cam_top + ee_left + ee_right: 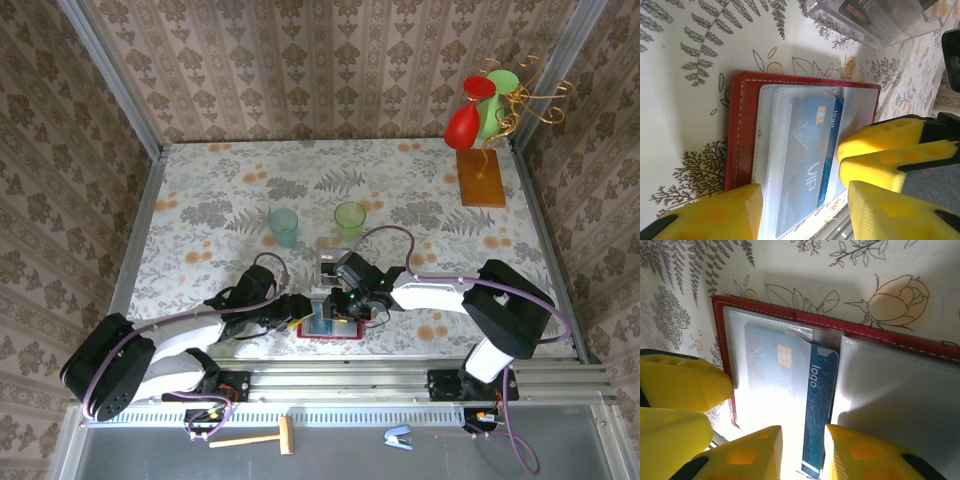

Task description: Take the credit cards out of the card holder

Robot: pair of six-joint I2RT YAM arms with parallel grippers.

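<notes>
While open, card holder point(737, 145) beside clear box point(880, 20)

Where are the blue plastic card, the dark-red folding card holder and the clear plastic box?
Blue plastic card point(820, 410), right wrist view: uncovered dark strip.
Dark-red folding card holder point(737, 135), left wrist view: stitched border.
Clear plastic box point(890, 25), left wrist view: near wall.

Clear box point(331, 262) just beyond card holder point(325, 337)
</notes>
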